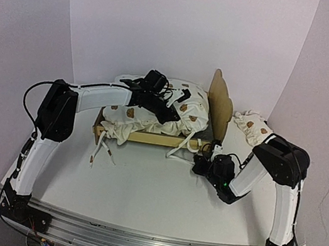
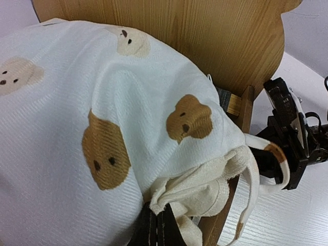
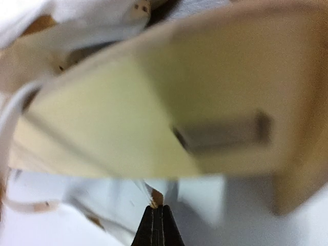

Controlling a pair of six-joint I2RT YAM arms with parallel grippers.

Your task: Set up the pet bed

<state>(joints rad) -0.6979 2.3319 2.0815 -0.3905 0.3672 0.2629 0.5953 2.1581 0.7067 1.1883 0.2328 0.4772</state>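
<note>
**Status.** Pet bed (image 1: pixel 149 137) sat mid-table (image 1: pixel 152 191), headboard (image 1: pixel 220 104) on its right end. Cushion (image 1: pixel 139 122) lay bunched inside the frame and spilled over the front rail. Small pillow (image 1: pixel 252 127) lay on the table beyond the headboard, apart from the bed.

**Grippers.**
- Left gripper (image 2: pixel 156 228): fingers clenched, apparently on a fold at the cushion corner nearest the headboard; the cloth hid the contact pt.
- Right gripper (image 3: pixel 158 225): fingers clenched at the bed's front-right corner, apparently nipping a tie string (image 2: pixel 275 151). The wrist view was blurred, so the grip is a judgement.

**Step in hand (est.).** Seating the cushion corner and routing its string round the frame post.

**Failure modes.**
1. String slips out: the nip is thin, w/ little cloth between the pads.
2. Frame drags or tilts: string tension pulls the light bed across the table, since nothing pins it.
3. Cushion lifts out: the left fold grip hauls the whole cushion, not just the corner.
4. Grippers collide: both worked close at the same corner.
5. Loose strings over the front rail could snag a finger.
</note>
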